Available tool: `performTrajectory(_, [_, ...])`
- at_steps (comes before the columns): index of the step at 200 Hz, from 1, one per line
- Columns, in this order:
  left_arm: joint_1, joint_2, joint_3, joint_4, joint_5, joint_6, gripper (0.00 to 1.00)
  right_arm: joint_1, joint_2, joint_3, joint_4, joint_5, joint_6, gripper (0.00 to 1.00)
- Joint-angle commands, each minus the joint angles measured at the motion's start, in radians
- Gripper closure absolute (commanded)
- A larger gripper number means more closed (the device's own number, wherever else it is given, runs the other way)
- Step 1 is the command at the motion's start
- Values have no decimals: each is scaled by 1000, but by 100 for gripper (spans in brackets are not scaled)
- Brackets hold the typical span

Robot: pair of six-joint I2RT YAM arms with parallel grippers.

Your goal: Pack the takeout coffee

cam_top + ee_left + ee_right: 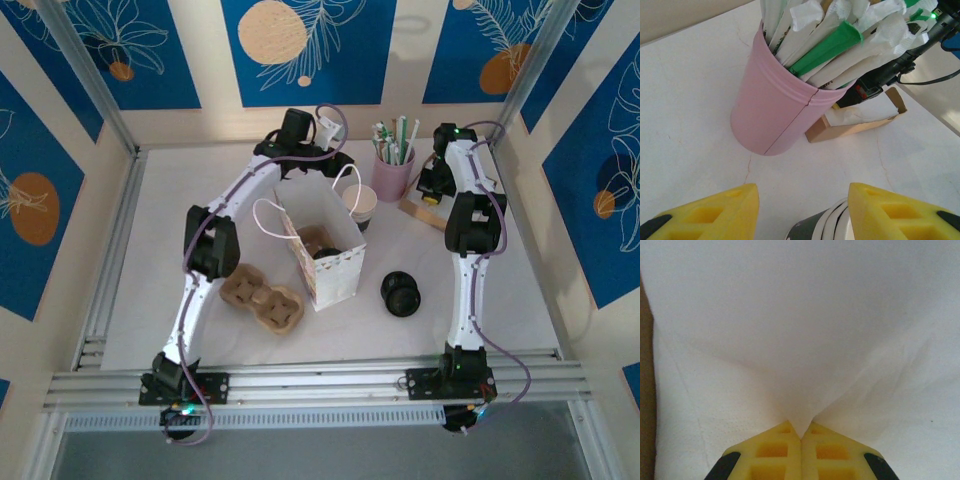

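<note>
jaws on the left gripper (802, 212) stand partly apart, yellow fingers empty above the stack of cups (826, 226). pulp carrier (262, 298) lies at 8 o'clock from the white bag (340, 275). takeout coffee (327, 254) sits inside the bag, black lid up. pink cup of straws (772, 115) is at 1 o'clock from the bag, loose lids (400, 293) at 4. right gripper (801, 434): jaws pinched tight on a fold of white napkin (800, 340).

Blue floral walls (340, 70), white table (520, 290)
</note>
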State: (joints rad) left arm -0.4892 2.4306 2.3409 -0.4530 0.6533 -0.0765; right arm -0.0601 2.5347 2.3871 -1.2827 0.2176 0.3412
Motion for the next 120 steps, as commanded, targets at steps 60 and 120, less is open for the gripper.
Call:
performTrajectory(60, [-3,-86,-25,12,-3,18,51,-4,-154,-28,39,-64,13,100])
performTrajectory(120, [-3,-94,-49,20,-3,17,51,-6,-146,-58,55,-102,10,96])
